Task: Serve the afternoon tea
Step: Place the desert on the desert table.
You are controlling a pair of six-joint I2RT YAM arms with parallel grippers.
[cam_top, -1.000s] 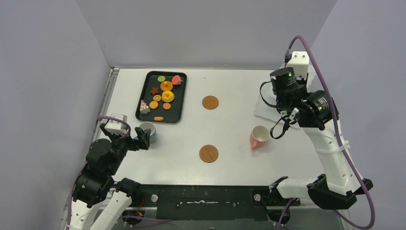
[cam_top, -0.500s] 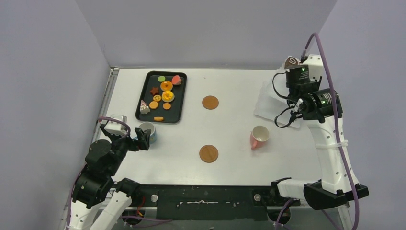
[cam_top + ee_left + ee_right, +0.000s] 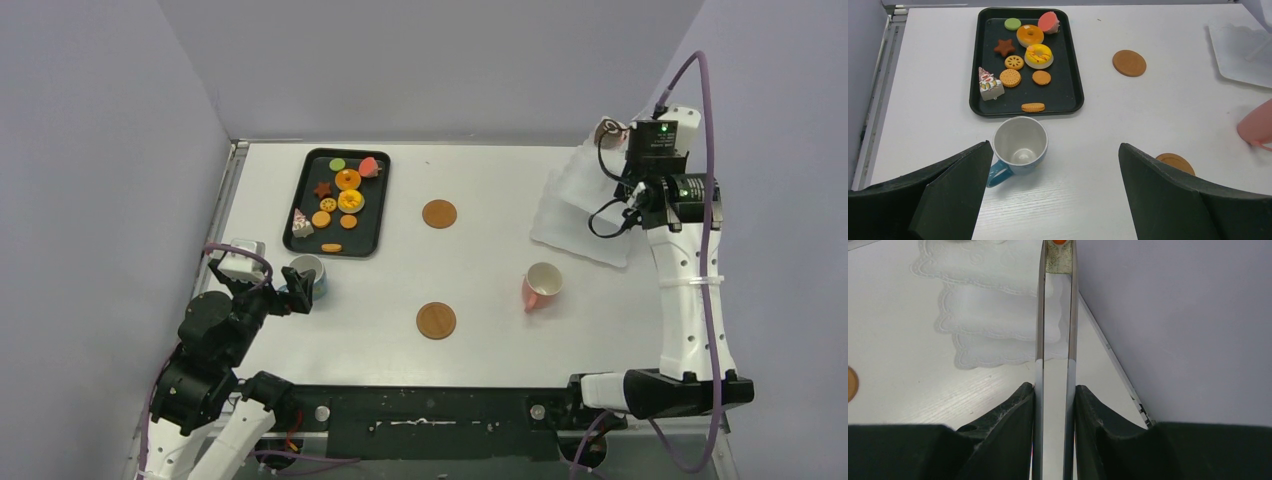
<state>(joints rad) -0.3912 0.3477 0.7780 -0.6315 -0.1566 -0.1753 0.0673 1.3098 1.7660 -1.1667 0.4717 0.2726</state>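
The blue cup [image 3: 1020, 145] stands upright just ahead of my left gripper [image 3: 1055, 146], which is open and empty, with its left finger near the handle. Behind the cup, the black tray [image 3: 973, 75] carries the pastries: a green disc [image 3: 1012, 23], two ring tarts [image 3: 1030, 35], cookies [image 3: 1010, 77] and a cake slice [image 3: 989, 85]. The pink cup [image 3: 541, 286] stands upright right of centre. My right gripper [image 3: 1055, 387] is shut on the long metal tongs [image 3: 1040, 315], held high at the back right; their tips show something orange, too small to tell.
Two brown coasters [image 3: 439, 213] [image 3: 436, 320] lie in the middle of the table. A white lace doily [image 3: 585, 215] lies at the right, below the tongs. Grey walls close the left, back and right, and the right wall is near my right wrist [image 3: 655, 150].
My right arm has come down a little and swung toward the back right corner, carrying the tongs. The left arm and both cups have not moved.
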